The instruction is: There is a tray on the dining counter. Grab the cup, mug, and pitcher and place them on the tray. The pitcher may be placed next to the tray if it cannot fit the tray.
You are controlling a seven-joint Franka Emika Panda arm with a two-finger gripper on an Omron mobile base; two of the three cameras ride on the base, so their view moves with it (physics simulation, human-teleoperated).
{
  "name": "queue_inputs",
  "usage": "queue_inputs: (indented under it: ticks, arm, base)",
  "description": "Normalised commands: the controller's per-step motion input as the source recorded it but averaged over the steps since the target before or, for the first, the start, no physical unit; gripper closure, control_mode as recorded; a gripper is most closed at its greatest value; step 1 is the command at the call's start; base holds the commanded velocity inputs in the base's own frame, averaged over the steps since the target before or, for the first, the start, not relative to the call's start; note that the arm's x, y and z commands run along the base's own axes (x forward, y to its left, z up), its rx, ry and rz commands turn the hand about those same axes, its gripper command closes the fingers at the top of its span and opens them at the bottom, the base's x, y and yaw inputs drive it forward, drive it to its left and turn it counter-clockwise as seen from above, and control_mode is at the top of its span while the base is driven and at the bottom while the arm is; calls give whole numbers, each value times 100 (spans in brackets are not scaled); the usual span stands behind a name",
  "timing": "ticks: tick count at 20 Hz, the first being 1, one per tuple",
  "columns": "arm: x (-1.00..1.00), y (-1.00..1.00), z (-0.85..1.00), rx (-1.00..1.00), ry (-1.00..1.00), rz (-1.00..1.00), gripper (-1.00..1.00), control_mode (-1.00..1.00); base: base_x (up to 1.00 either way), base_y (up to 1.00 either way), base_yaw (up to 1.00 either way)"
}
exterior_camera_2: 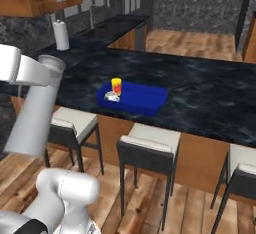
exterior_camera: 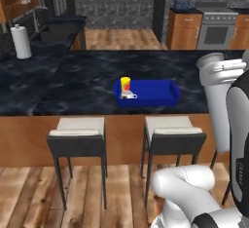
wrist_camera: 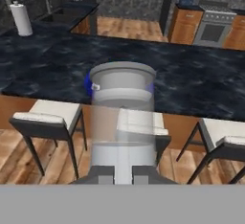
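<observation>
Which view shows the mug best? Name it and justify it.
Left base view: the mug sits unblocked in the tray, in front of the cup. Right base view shows it smaller. In the hand view the held pitcher covers that spot.

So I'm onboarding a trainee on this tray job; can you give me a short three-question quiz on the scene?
1. True or false: the yellow cup and the white mug already sit in the blue tray.
2. Multiple choice: the grey pitcher is (A) on the tray, (B) held up at the gripper in the hand view, short of the dining counter, (C) on a stool.
3. Fill in: the paper towel roll stands on the ____ counter.

Key: 1 true; 2 B; 3 left.
</observation>
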Motion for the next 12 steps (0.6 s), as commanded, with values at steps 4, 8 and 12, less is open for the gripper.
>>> queue_inputs:
  ticks: [4, 8, 12]
  arm:
    - [0, 0, 0, 0, 0, 0, 100, 100]
    - [0, 0, 0, 0, 0, 0, 100, 100]
    - [0, 0, 0, 0, 0, 0, 100, 100]
  base:
    - [72, 38, -31]
    - [75, 25, -29]
    - [80, 4, -25]
